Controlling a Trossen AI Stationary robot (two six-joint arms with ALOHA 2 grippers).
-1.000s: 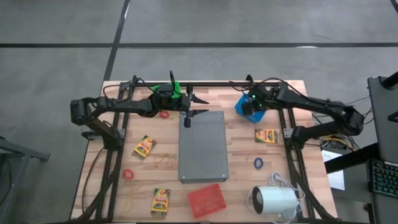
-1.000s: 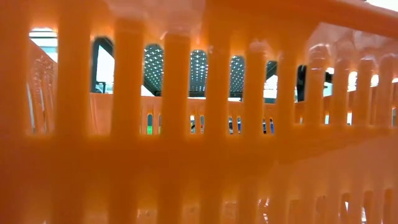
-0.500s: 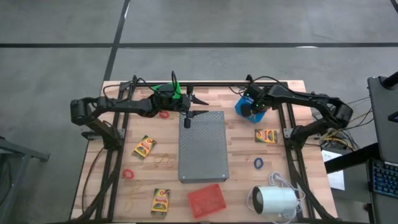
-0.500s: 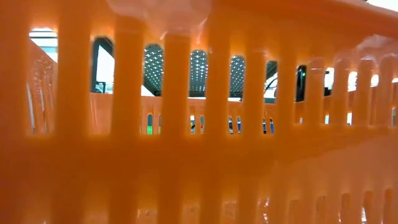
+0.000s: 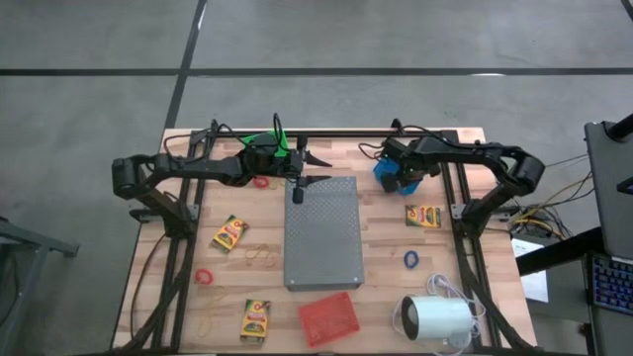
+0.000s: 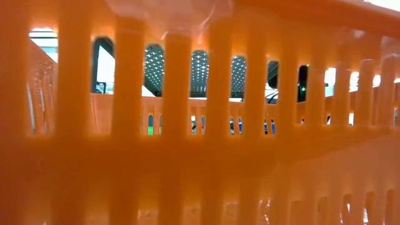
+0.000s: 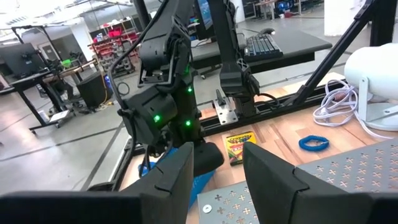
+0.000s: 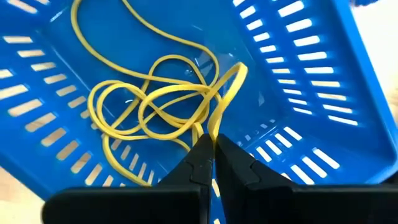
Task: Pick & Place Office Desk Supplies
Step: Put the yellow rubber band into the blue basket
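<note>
The right end effector (image 8: 211, 144) is inside the small blue slotted plastic basket (image 5: 388, 171) at the far side of the wooden counter (image 5: 465, 213). Its fingers are pressed together on a loop of the thin yellow rubber bands (image 8: 155, 102), which lie tangled on the basket floor.

The left end effector (image 5: 307, 168) hangs over the far edge of the big grey perforated slab (image 5: 321, 232), its fingers apart with nothing between them.

Yellow crayon boxes lie on the counter: one right of the slab (image 5: 423, 215), two left of it (image 5: 229, 233) (image 5: 255, 318). A small blue rubber ring (image 5: 410, 259) and a small red rubber ring (image 5: 204, 276) lie there too.
</note>
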